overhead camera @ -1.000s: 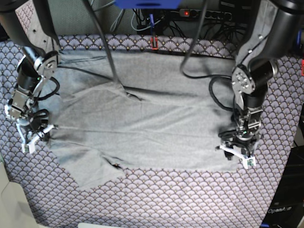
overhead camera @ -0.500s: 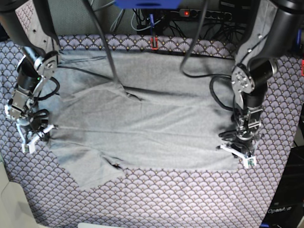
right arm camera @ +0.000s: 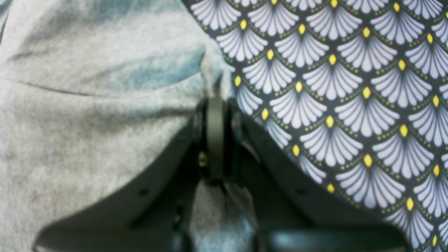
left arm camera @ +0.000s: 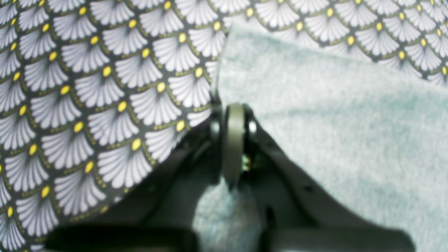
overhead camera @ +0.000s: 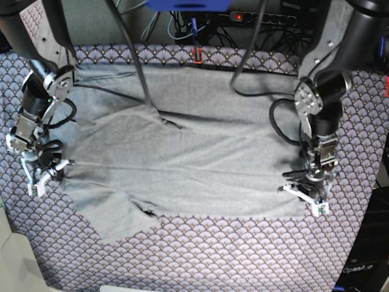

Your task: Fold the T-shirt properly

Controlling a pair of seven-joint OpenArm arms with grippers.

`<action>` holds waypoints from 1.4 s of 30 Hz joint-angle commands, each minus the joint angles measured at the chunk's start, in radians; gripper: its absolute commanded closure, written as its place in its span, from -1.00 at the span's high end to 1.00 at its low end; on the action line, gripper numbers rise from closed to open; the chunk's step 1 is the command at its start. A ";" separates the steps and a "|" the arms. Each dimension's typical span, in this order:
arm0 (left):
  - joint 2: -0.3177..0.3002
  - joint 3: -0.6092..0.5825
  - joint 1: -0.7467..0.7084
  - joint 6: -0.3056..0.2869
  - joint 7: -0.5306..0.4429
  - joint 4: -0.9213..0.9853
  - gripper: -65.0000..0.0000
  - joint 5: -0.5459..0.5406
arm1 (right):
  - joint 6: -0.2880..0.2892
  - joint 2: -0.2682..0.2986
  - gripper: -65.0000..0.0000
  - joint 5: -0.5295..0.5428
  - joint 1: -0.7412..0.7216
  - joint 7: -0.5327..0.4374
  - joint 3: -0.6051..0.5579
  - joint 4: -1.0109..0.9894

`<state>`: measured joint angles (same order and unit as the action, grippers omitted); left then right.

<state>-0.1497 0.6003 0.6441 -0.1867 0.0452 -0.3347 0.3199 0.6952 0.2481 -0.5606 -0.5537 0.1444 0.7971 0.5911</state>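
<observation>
The light grey T-shirt (overhead camera: 182, 152) lies spread flat on the fan-patterned tablecloth (overhead camera: 243, 255), with one sleeve at the lower left. My left gripper (overhead camera: 306, 198) is at the shirt's lower right corner. In the left wrist view the left gripper (left arm camera: 232, 112) is shut on the T-shirt (left arm camera: 332, 122) at its edge, with grey cloth bunched behind the fingers. My right gripper (overhead camera: 45, 173) is at the shirt's left edge. The right wrist view shows the right gripper (right arm camera: 215, 101) shut on a pinched fold of the T-shirt (right arm camera: 87, 122).
Black cables (overhead camera: 137, 67) hang from the back and trail across the shirt's upper part. A power strip (overhead camera: 261, 17) and a red clip (overhead camera: 197, 56) sit at the table's far edge. The tablecloth (left arm camera: 105, 105) runs beyond the shirt on all sides.
My left gripper has closed on the shirt's lower right corner, and that arm has shifted slightly to the right. The right arm and the shirt have not moved.
</observation>
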 commanded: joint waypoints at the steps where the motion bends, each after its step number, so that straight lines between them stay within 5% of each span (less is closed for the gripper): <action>1: -0.001 0.000 -0.004 0.008 0.049 -0.039 -1.00 0.006 | 0.003 0.010 -1.00 -0.019 -0.012 0.030 -0.002 0.007; 8: 0.086 0.000 -0.134 -0.141 0.207 -0.401 -1.00 0.006 | 0.003 -0.034 -1.00 -0.016 0.028 0.037 0.005 0.188; 24: 0.181 0.000 -0.427 -0.277 0.483 -1.050 -1.00 0.006 | 0.003 -0.246 -1.00 -0.013 0.344 0.033 0.002 0.858; 42: 0.235 0.002 -0.755 -0.374 0.589 -1.497 -1.00 0.006 | 0.003 -0.269 -1.00 0.324 0.772 0.031 -0.002 1.171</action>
<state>0.0898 0.6018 -0.1230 -0.5690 0.6548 -1.8065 0.3317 0.7063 -0.0303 -0.2489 0.2169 0.1989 0.7944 1.7416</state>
